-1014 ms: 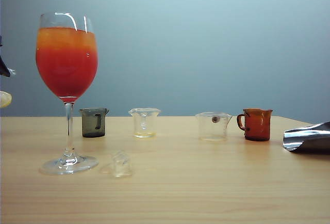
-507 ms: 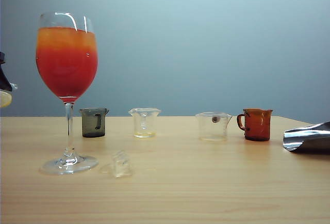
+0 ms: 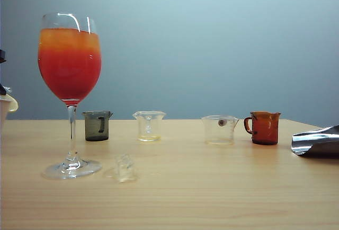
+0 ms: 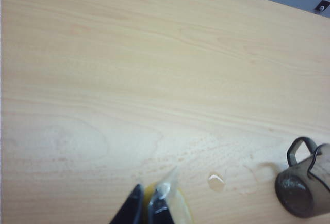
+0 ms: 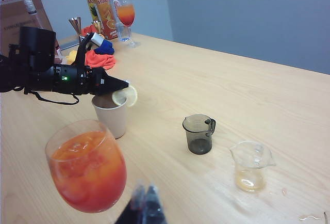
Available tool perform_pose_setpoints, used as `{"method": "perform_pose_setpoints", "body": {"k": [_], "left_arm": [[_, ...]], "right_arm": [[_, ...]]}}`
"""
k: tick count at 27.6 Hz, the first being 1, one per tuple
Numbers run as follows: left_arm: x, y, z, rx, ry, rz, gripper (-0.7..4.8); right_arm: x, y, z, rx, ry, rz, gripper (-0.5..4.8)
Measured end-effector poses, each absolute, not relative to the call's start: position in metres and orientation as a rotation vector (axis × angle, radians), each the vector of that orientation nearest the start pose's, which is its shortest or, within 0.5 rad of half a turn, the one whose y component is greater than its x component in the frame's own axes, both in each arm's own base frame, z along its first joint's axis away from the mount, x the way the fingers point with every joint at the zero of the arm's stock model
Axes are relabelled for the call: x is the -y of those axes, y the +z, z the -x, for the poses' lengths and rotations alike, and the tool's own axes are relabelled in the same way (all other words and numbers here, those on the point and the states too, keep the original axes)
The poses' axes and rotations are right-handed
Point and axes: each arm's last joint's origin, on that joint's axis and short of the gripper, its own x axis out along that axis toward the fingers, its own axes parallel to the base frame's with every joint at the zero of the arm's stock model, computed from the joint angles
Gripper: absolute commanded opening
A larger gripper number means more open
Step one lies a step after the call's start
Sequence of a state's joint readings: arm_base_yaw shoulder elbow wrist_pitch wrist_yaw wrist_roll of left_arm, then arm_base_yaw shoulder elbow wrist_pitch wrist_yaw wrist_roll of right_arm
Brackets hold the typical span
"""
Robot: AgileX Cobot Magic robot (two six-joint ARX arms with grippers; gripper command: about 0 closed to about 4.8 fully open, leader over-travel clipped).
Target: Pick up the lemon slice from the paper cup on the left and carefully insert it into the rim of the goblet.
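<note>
The goblet [image 3: 69, 60] with its red-orange drink stands tall at the left of the table, also close by in the right wrist view [image 5: 86, 167]. The right wrist view shows the beige paper cup [image 5: 110, 118] beyond it. Just over the cup's rim, my left gripper [image 5: 121, 86] is shut on the lemon slice [image 5: 127, 96]. In the left wrist view the yellow slice [image 4: 179, 209] is pinched between the dark fingers of the left gripper [image 4: 150, 202]. My right gripper [image 5: 146, 197] is shut with nothing in it, beside the goblet's bowl; it is held high above the table.
A grey beaker [image 3: 97, 125], two clear beakers [image 3: 148, 125] [image 3: 219, 129] and an amber mug [image 3: 263, 127] stand in a row behind. A small clear glass piece [image 3: 125, 167] lies by the goblet's foot. Juice cartons [image 5: 100, 7], a second drink and an orange cloth sit far off.
At the left edge of the exterior view, the black tip of my left gripper has sunk onto the pale slice. Goblet, beakers and right gripper stay put.
</note>
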State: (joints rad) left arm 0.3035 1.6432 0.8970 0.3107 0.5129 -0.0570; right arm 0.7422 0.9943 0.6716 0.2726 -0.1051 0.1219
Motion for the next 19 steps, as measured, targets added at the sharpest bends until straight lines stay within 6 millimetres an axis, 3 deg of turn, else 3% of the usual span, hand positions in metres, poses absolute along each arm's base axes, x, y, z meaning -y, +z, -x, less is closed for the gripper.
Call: {"method": "perform_pose_setpoints", "body": {"k": [8,12,19], "left_arm": [[-0.084,0.232,-0.327,-0.283,-0.323,0.198,-0.06],[-0.077,0.266,-0.309,-0.212,-0.392,0.170,-0.06],[-0.060,0.293,-0.276,-0.254,-0.477,0.183,-0.06]], "right_arm": [[-0.154,0.299,-0.163,-0.100,0.843,-0.098,-0.06],[-0.154,0.299,-0.163,-0.095,0.844,-0.085,-0.06],[-0.154,0.306,-0.161,-0.132,0.885,-0.077,-0.06]]}}
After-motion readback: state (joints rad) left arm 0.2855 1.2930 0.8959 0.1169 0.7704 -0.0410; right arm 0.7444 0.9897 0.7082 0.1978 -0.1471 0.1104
